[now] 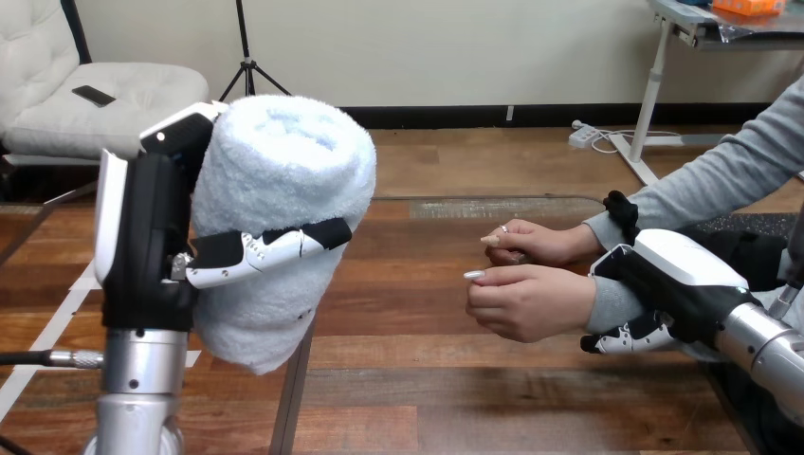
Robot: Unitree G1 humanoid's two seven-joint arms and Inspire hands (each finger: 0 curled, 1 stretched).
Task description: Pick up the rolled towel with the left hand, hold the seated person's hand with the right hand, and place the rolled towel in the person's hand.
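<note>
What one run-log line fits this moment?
left hand: shut on rolled towel, held upright | right hand: curled round the person's wrist | rolled towel: apart from the person's hand, not yet placed

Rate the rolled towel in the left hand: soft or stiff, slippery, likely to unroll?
Probably soft: the rolled towel seems to dent under the left hand. Its fluffy pile should grip well, so slipping looks unlikely. Likely light for its bulk; the uneven lower end might sag or unroll.
</note>
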